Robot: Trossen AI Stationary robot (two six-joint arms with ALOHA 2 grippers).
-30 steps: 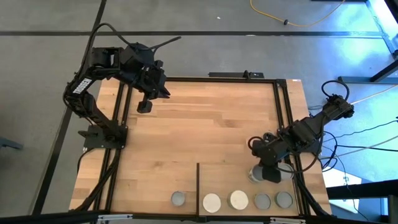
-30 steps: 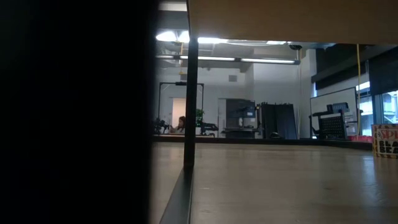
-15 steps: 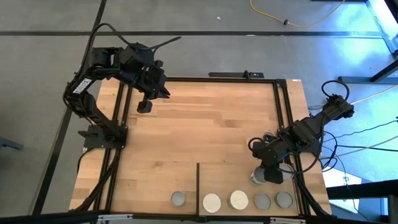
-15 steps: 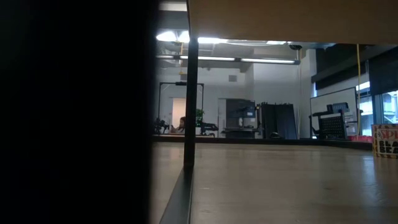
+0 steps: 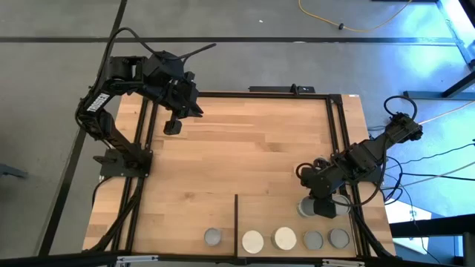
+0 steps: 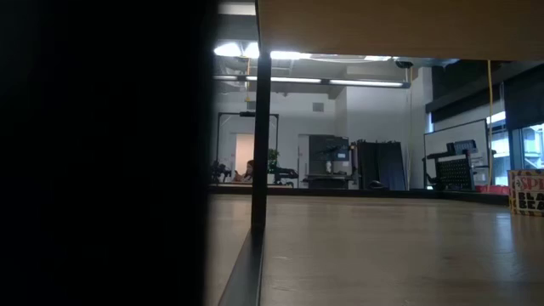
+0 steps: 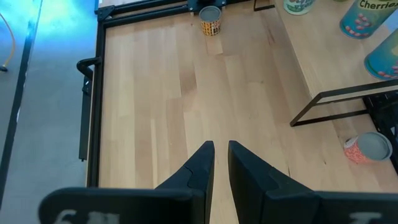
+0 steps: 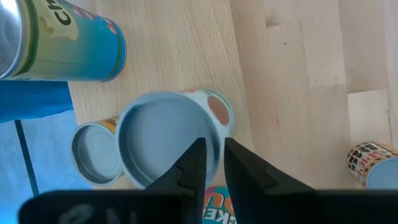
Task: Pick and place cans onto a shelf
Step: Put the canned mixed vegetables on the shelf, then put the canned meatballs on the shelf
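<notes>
the high view gives the full layout. the left gripper (image 5: 172, 127) hangs over the far left corner of the tabletop (image 5: 245, 156), well apart from every can. the right gripper (image 5: 323, 208) sits at the near right, over the shelf (image 5: 267, 215), directly above a can (image 5: 304, 208) whose grey top shows just beside it. a row of five cans stands along the near edge: one grey-topped can (image 5: 213, 236) left of the black divider strip (image 5: 236, 222), then two whitish-topped cans (image 5: 253, 241) and two grey-topped cans (image 5: 313, 239) on the shelf side.

the low view shows none of this. it shows a dark mass on its left, a black upright post (image 6: 260, 127), bare wood and the room beyond; a can shows at the right edge, but no gripper appears.

the left wrist view shows the left fingers (image 7: 200, 167) nearly together with a narrow gap, holding nothing, over bare wood. it also shows can sides the high view hides: a yellow-labelled can (image 7: 211, 20) at the far edge and a red-pink labelled can (image 7: 367, 148) near the black frame.

the right wrist view shows the right fingers (image 8: 193, 163) close together over the rim of a large grey can top (image 8: 165, 146). a grip cannot be confirmed. a smaller grey-topped can (image 8: 94, 152) and a blue-labelled can (image 8: 62, 46) stand nearby.
</notes>
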